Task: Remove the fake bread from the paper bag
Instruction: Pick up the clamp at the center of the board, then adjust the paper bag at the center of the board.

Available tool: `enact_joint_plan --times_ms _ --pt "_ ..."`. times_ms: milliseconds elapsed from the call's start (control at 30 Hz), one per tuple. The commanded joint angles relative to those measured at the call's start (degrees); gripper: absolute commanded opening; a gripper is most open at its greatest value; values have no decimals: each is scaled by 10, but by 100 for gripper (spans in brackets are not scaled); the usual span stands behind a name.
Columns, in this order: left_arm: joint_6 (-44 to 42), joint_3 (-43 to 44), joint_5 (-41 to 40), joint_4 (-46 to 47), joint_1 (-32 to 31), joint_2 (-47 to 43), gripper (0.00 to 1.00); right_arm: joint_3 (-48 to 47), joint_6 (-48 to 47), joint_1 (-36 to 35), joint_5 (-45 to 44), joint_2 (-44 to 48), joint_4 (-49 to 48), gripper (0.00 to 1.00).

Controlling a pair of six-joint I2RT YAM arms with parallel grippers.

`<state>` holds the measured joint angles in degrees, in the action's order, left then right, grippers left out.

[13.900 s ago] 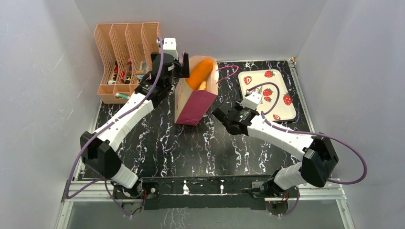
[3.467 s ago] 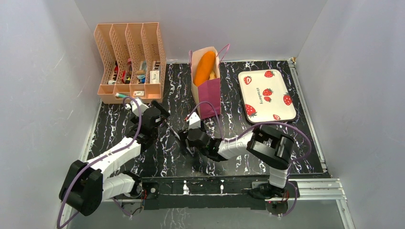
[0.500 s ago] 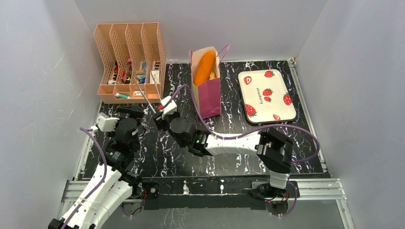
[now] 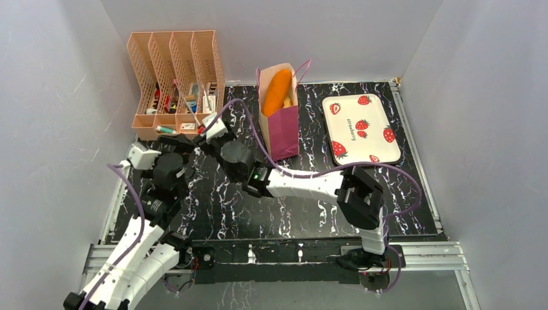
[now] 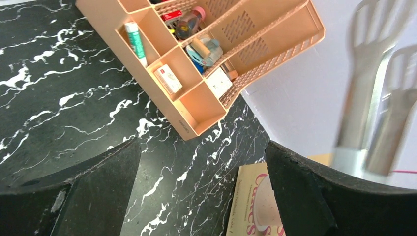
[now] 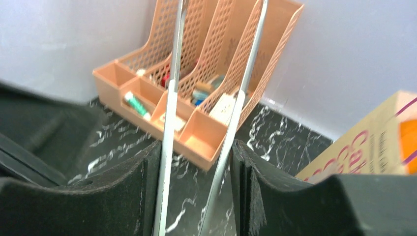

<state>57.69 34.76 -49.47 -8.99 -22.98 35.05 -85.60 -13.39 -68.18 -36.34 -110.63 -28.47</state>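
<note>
The paper bag (image 4: 279, 126), tan above and maroon below, stands upright at the back centre. The orange fake bread (image 4: 276, 92) sticks out of its top. My right gripper (image 4: 205, 134) is left of the bag and shut on a pair of metal tongs (image 4: 187, 106), which point toward the rack. In the right wrist view the two tong arms (image 6: 169, 123) run between my fingers (image 6: 196, 191), and the bag (image 6: 364, 147) and bread (image 6: 408, 142) are at the right edge. My left gripper (image 4: 183, 147) is open and empty; in its wrist view (image 5: 201, 196) it is high over the table, with the bag (image 5: 251, 201) ahead and the tong heads (image 5: 378, 88) at right.
A peach file rack (image 4: 176, 84) with small items stands at the back left, just beyond the tong tips; it also shows in the left wrist view (image 5: 196, 64) and the right wrist view (image 6: 196, 88). A strawberry-print tray (image 4: 360, 128) lies right of the bag. Walls close in on three sides.
</note>
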Motion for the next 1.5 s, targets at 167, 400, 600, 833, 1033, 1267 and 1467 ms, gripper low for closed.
enact_joint_plan --times_ms 167,400,600,833,1033,1267,1467 --pt "-139 76 97 123 2 118 98 -72 -36 51 -15 75 -44 44" --pt "-201 168 219 174 3 216 98 -55 -38 96 -31 139 -49 43" --pt "-223 252 331 160 4 293 98 -28 -25 137 -52 197 -51 41" --pt "-238 328 446 125 3 361 98 4 -2 174 -70 251 -37 41" --pt "-245 342 524 145 -1 378 98 50 34 212 -83 299 -20 40" --pt "-300 372 514 111 -52 391 98 89 74 248 -88 334 5 40" --pt "-345 406 454 74 -104 415 98 106 86 254 -92 345 15 40"
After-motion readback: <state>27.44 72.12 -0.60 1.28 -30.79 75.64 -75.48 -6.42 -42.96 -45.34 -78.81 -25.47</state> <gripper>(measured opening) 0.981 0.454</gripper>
